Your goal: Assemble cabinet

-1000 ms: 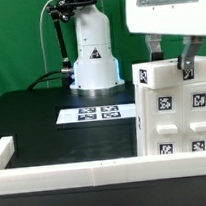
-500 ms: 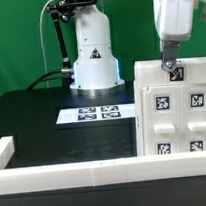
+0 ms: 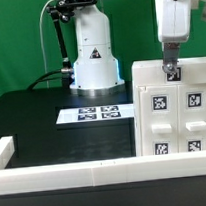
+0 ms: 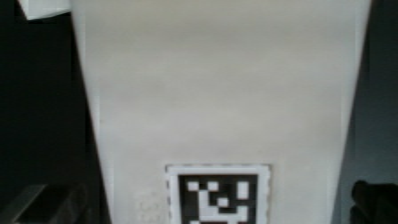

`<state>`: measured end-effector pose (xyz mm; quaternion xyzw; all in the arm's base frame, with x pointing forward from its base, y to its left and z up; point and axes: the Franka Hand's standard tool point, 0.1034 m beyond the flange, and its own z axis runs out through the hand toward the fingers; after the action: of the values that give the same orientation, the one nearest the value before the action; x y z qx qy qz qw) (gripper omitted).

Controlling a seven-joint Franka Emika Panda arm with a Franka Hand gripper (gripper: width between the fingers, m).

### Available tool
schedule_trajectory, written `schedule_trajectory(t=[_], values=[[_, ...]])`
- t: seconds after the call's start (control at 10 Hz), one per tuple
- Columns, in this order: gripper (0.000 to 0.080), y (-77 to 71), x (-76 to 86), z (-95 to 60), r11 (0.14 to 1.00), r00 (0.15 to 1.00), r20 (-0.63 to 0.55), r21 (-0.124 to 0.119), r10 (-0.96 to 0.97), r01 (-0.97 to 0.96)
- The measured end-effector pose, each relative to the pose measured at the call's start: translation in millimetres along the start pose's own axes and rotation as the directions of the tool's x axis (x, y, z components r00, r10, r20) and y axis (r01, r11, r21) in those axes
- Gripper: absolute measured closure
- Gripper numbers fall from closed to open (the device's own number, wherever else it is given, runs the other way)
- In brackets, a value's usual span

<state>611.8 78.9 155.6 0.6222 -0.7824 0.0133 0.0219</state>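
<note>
The cabinet (image 3: pixel 175 110) is a big white box with tagged square fronts, standing at the exterior view's right behind the front rail. My gripper (image 3: pixel 172 69) points straight down at its top edge, seen edge-on, with one dark finger (image 3: pixel 170 56) over a tag. In the wrist view a white face of the cabinet (image 4: pixel 214 90) with a tag fills the picture. My gripper (image 4: pixel 199 205) straddles it, with dark fingertips (image 4: pixel 375 200) at both lower corners and thin dark gaps between them and the white face. The jaws look open.
The marker board (image 3: pixel 99 113) lies flat on the black table in front of the robot base (image 3: pixel 95 66). A long white border rail (image 3: pixel 67 174) runs along the front, with a side rail running back at the exterior view's left.
My gripper has turned from broadside with spread fingers to edge-on. The cabinet has shifted slightly to the exterior view's left.
</note>
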Motion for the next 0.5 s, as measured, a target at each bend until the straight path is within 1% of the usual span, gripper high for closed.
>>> schedule_trajectory(t=[0.1, 0.5], values=[[0.0005, 0.1, -0.2, 0.1, 1.000, 1.000, 0.000, 0.000, -0.004, 0.004], [0.0003, 0.1, -0.4, 0.2, 1.000, 1.000, 0.000, 0.000, -0.007, 0.007]])
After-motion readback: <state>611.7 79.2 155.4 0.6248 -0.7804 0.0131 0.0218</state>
